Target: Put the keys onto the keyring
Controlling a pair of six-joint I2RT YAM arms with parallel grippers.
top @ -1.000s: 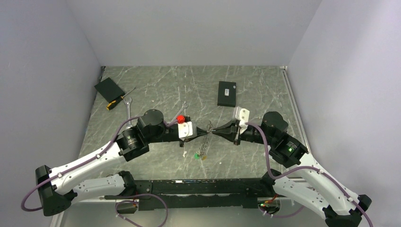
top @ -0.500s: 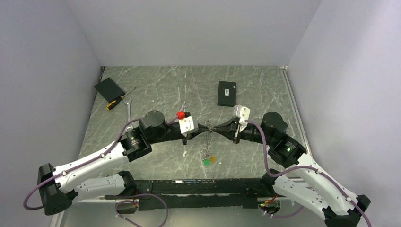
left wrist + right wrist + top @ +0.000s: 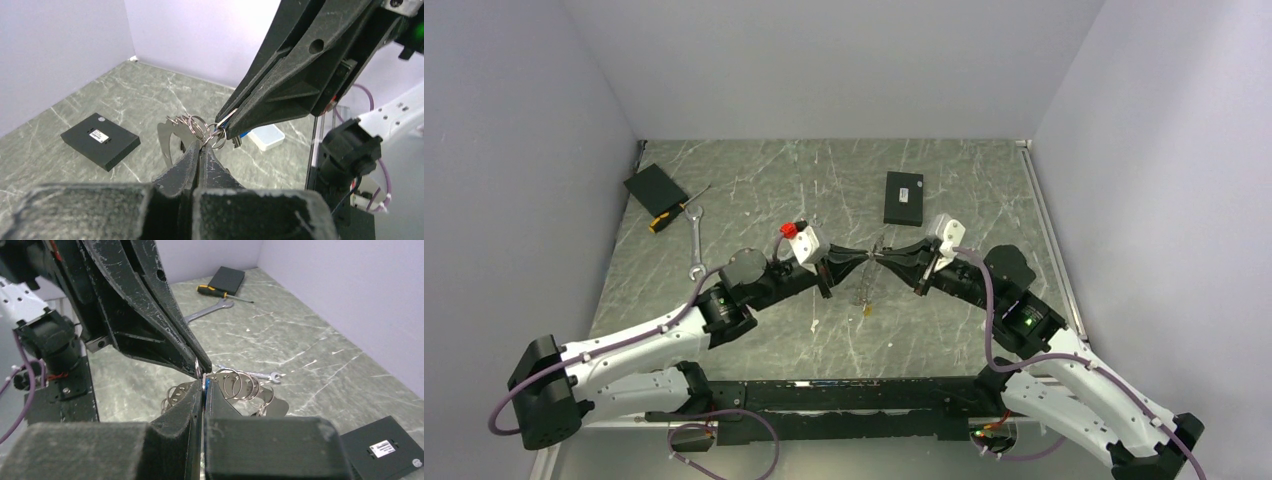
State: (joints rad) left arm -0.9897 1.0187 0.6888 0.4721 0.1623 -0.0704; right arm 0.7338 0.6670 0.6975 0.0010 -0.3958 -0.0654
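Note:
Both grippers meet tip to tip above the table's middle. My left gripper [image 3: 860, 260] [image 3: 201, 144] is shut on a thin wire ring of the keyring [image 3: 196, 122], a cluster of silver split rings [image 3: 240, 384] with flat metal tabs. My right gripper [image 3: 887, 260] [image 3: 203, 381] is shut on a blue-headed key [image 3: 206, 386], pressed right against the left fingertips. A short chain of rings and keys [image 3: 865, 290] hangs below the two tips with a small yellow tag at its end. The key's blade is hidden between the jaws.
A black box [image 3: 904, 197] lies behind the grippers. A second black box [image 3: 655, 186], a screwdriver [image 3: 674, 212] and a long wrench [image 3: 697, 245] sit at far left. A small wrench [image 3: 260, 374] lies beneath the rings. A white-and-blue case [image 3: 267, 136] rests near the right arm.
Both grippers have moved toward the back together, still tip to tip. The hanging chain swung right, then moved toward the back with them; its green tag no longer shows.

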